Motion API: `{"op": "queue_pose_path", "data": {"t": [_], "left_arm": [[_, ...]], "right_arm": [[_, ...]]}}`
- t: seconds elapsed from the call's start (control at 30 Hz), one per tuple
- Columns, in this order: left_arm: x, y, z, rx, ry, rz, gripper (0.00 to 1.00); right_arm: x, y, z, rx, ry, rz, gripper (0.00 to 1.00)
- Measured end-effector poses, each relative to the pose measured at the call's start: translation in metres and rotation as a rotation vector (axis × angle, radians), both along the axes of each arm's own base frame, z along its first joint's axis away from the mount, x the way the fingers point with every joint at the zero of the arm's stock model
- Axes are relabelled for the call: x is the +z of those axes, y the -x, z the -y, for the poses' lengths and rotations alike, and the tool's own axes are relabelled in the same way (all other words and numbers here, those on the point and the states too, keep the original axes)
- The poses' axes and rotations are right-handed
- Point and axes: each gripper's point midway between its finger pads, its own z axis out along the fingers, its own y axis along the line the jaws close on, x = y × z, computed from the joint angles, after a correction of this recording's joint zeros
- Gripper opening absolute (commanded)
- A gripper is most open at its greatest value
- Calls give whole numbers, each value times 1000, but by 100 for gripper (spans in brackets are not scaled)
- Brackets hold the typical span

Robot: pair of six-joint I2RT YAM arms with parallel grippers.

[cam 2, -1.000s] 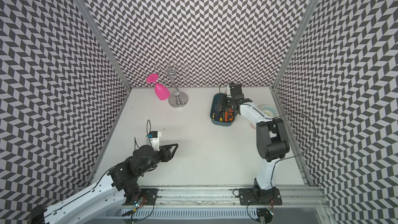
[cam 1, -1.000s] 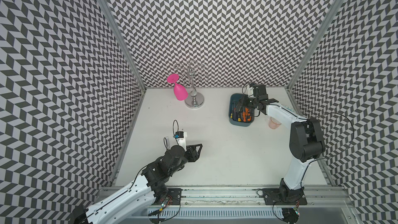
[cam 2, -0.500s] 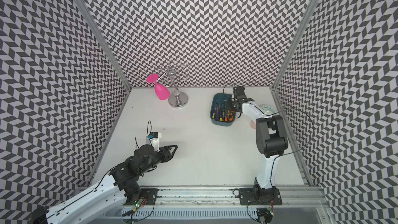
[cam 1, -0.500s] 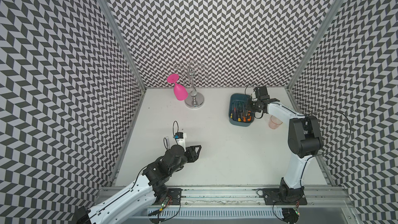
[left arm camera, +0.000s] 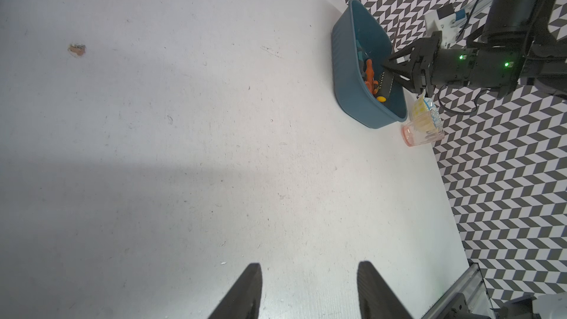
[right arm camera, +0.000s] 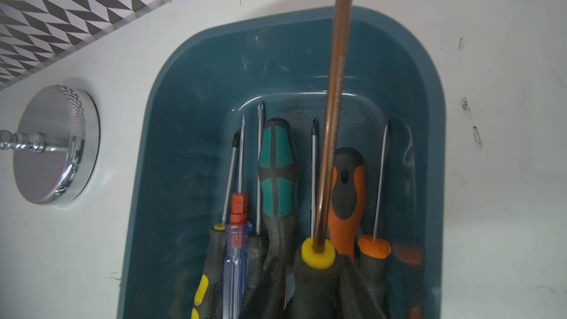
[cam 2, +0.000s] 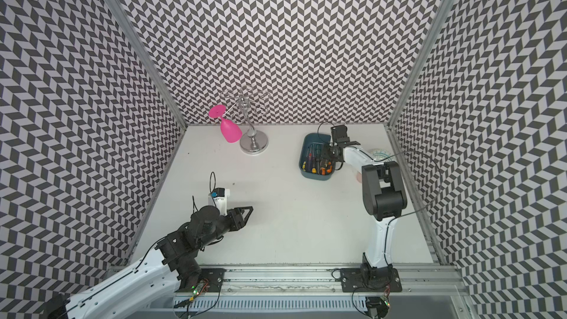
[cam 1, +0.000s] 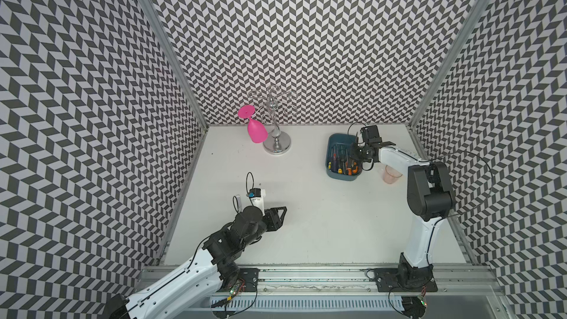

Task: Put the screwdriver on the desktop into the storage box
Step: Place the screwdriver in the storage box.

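Note:
The dark teal storage box (cam 1: 340, 177) (cam 2: 316, 177) (left arm camera: 349, 87) (right arm camera: 184, 118) stands on the white desktop (cam 1: 322, 216) at the back right, with several screwdrivers lying in it. My right gripper (cam 1: 352, 156) (cam 2: 325, 156) (left arm camera: 385, 72) (right arm camera: 317, 283) reaches low into the box. It is shut on a screwdriver (right arm camera: 317, 253) (left arm camera: 387, 85) with a black handle, yellow collar and brown shaft. That screwdriver stands among the others with its shaft up. My left gripper (cam 1: 283, 210) (cam 2: 248, 210) (left arm camera: 310, 268) hovers open and empty over the front left of the desktop.
A chrome glass rack (cam 1: 277, 144) (right arm camera: 55, 145) holding a pink goblet (cam 1: 256, 130) stands at the back, left of the box. A clear pink cup (cam 1: 391, 174) (left arm camera: 423, 133) and a small patterned bowl (cam 2: 379, 154) sit right of the box, under my right arm.
My right gripper has sunk a little lower into the box with the screwdriver. The left arm has stayed where it was.

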Motion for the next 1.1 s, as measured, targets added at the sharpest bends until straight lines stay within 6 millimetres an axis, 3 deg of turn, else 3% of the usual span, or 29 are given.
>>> {"op": "queue_pose_path", "data": {"t": [0.33, 0.5, 0.87, 1.1], "left_arm": [[-5, 0, 2, -6, -12, -17, 53], [-6, -1, 3, -8, -13, -20, 53], [-6, 0, 4, -14, -10, -22, 53], [-4, -1, 3, -11, -3, -15, 53]], "right_arm": [[-8, 7, -1, 7, -7, -25, 44], [-7, 7, -2, 9, -9, -25, 45], [-6, 11, -1, 4, -11, -28, 36], [-4, 7, -5, 8, -45, -15, 17]]}}
